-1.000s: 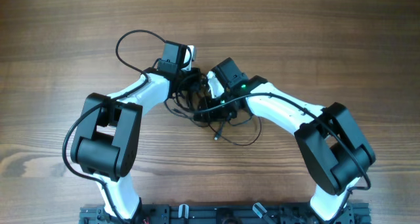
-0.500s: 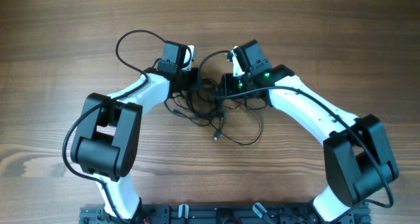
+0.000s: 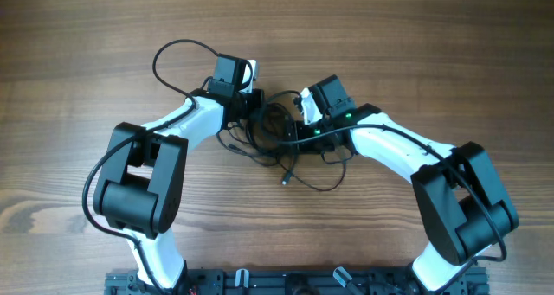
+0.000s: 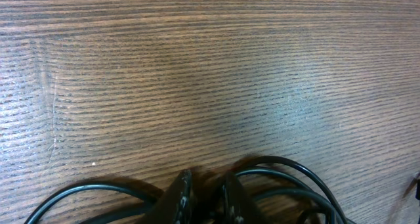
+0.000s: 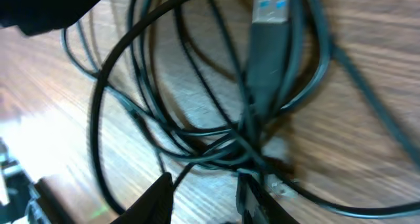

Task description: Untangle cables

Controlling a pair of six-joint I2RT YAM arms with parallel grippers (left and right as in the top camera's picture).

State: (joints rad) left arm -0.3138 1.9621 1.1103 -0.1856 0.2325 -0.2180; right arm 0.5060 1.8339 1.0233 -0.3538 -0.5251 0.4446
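Note:
The thin black cables lie in a tangle between my two grippers, with loose loops trailing toward the front. My left gripper sits at the tangle's left edge. In the left wrist view its fingers are pressed close together, with cable strands running out on both sides. My right gripper is at the tangle's right side. In the right wrist view its fingers are apart over crossing cables. A grey plug with a blue tip lies among them.
The wooden table stretches all around. A thicker black arm wire loops out behind the left arm. The arm bases and a black rail line the front edge.
The right gripper swung up and right away from the tangle, drawing a loop out, then came back down-left to it. The left arm has not moved.

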